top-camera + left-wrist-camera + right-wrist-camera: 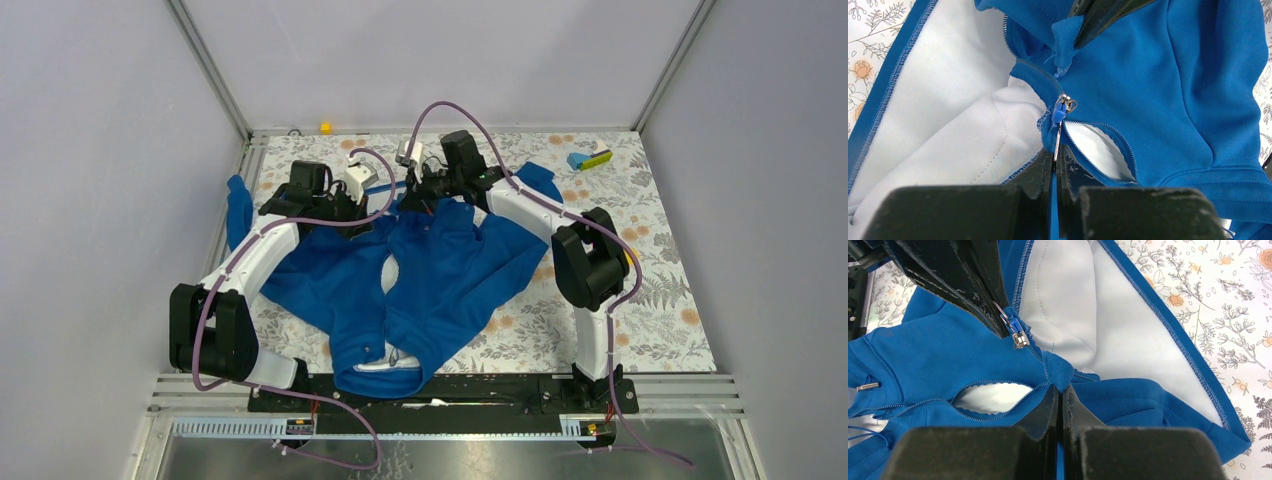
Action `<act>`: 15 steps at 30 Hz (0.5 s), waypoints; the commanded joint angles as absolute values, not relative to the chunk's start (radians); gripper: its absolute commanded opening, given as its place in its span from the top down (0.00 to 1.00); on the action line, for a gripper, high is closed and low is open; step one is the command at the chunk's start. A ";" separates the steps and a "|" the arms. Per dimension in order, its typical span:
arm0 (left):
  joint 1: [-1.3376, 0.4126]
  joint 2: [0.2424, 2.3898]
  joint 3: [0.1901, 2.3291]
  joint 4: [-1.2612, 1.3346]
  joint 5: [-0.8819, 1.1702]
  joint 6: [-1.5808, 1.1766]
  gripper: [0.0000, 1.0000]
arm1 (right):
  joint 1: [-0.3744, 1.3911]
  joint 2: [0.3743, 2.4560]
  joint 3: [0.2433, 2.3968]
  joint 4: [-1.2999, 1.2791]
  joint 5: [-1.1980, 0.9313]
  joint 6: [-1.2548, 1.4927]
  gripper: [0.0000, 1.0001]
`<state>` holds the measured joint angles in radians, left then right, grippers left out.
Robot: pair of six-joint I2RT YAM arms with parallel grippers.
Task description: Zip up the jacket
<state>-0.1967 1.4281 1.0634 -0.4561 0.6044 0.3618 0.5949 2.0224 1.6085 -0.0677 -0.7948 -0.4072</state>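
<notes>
Two claws are clamped shut at the jacket's far hem. The left claw (1054, 156) pinches the metal pull tab (1057, 137) hanging from the slider (1064, 106), and the right claw (1060, 390) nips a fold of blue fabric just beside it. The jacket (450, 270) lies spread on the worktop (660, 300), collar toward the arm bases. The step in hand looks like starting the slider's run, though I cannot tell whether both tooth rows are seated in it. Next, the left should draw toward the collar while the right holds the hem taut.
</notes>
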 commanded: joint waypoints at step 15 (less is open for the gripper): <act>-0.204 1.447 1.084 -0.442 0.591 0.354 1.00 | 0.623 1.949 1.570 0.034 -0.755 -0.431 1.00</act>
